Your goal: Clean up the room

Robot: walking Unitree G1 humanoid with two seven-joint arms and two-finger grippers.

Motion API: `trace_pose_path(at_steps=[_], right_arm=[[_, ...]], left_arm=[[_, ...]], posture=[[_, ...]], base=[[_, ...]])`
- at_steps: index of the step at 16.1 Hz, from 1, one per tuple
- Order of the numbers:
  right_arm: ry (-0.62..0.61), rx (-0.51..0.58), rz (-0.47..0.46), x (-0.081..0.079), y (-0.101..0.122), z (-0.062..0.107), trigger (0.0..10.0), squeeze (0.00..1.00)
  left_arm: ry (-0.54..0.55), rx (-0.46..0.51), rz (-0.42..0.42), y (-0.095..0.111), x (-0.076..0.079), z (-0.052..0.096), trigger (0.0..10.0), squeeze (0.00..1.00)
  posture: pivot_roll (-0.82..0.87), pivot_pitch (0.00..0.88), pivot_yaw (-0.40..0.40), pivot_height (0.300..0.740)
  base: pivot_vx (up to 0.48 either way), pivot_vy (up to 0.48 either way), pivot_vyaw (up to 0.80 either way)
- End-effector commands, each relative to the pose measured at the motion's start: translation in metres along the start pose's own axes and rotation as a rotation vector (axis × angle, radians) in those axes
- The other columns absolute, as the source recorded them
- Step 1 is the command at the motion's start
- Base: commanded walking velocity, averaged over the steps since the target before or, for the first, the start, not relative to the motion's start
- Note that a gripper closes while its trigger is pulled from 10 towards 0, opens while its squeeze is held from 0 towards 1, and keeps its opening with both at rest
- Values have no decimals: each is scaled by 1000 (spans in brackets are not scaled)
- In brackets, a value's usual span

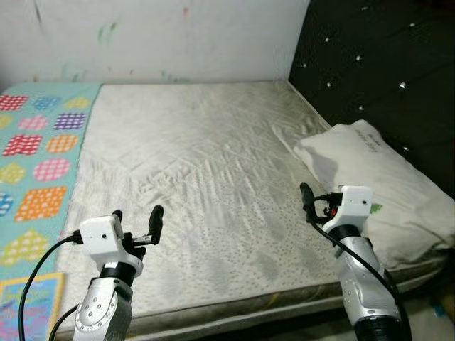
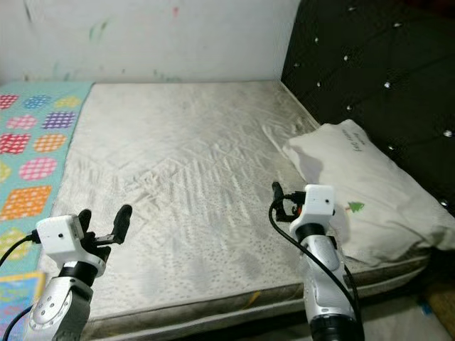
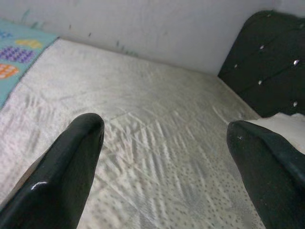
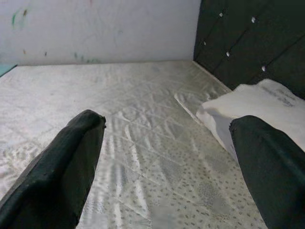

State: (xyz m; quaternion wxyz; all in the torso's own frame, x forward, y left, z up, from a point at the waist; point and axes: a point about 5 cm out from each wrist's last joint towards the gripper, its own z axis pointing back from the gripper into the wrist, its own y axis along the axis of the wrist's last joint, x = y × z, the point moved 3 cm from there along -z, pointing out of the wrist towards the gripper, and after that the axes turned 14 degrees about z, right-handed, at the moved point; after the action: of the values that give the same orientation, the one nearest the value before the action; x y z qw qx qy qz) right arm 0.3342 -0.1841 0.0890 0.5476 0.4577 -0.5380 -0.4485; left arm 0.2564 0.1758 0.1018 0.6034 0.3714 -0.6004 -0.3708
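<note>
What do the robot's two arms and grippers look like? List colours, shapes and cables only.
Both arms are silver metal tubes ending in a white boxy wrist block. The left gripper and the right gripper each have two long glossy black fingers. Black cables loop along both arms, and there is a small red detail at the right wrist.

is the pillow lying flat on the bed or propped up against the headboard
Lying flat. The pillow rests on the mattress beside the headboard, its top face turned upward; whether it touches the headboard cannot be told.
</note>
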Motion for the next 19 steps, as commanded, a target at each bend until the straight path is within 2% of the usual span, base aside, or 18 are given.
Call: trace_pose_path(at_steps=[1,4,9,19], right_arm=[[22,30,-6,-8,9,-4,10000,0],[35,37,22,-10,10,-5,10000,0],[37,39,26,-11,10,-5,10000,0],[35,36,22,-10,9,-4,10000,0]], left_arm=[[8,17,-31,5,-4,1,10000,0],[12,18,-33,5,-4,2,10000,0],[9,12,-23,4,-4,2,10000,0],[4,5,-14,3,-3,1,10000,0]], posture=[[27,24,-80,740],[28,22,-80,740],[28,24,-81,740],[23,28,-78,740]], base=[[0,0,0],[0,0,0],[0,0,760],[0,458,42]])
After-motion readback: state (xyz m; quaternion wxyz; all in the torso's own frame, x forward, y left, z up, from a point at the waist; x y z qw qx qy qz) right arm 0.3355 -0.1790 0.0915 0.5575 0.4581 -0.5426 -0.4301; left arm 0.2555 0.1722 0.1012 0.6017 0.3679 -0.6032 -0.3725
